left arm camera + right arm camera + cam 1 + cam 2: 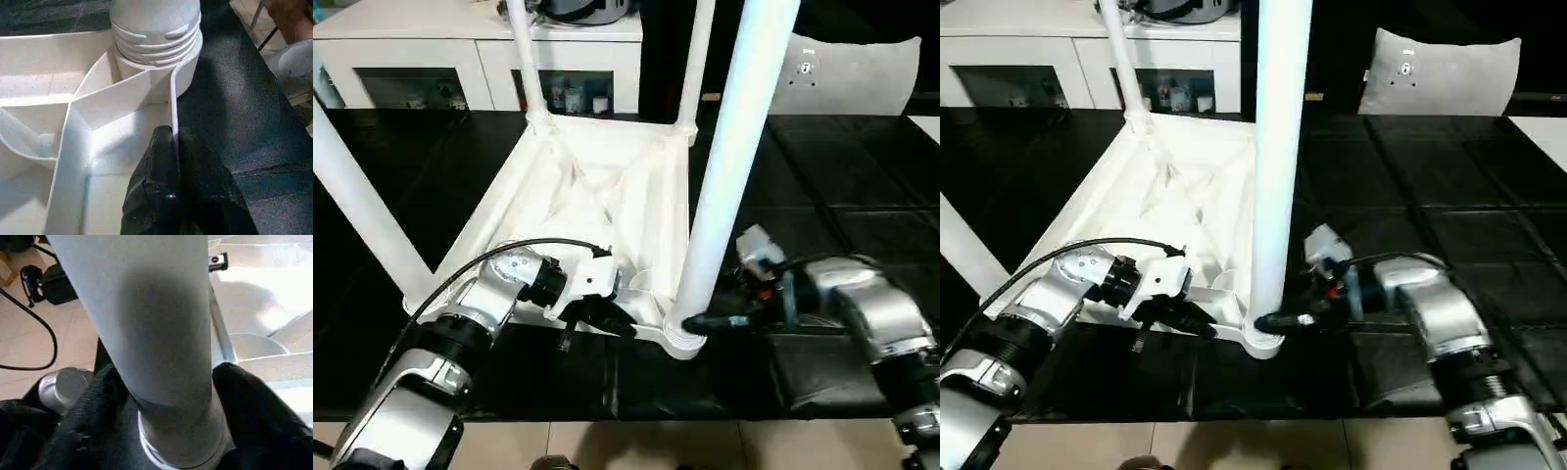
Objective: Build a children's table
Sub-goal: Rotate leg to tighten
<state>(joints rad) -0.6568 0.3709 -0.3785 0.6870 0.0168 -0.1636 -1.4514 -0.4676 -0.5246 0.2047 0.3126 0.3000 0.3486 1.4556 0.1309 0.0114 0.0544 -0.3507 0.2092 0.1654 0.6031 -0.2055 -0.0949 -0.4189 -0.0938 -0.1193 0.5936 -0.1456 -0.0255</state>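
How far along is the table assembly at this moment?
All four legs stand in the upturned top's corner sockets. The right gripper straddles the near-right leg at its base; the left gripper, shut, pinches the top's rim. Left: final seating, then flipping it upright.

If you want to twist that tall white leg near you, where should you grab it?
Low down, just above the corner socket, coming level from the right side. The near leg stands upright and is round there, so the right pincer can put a finger on each side. The other pincer, on the rim, takes up the left.
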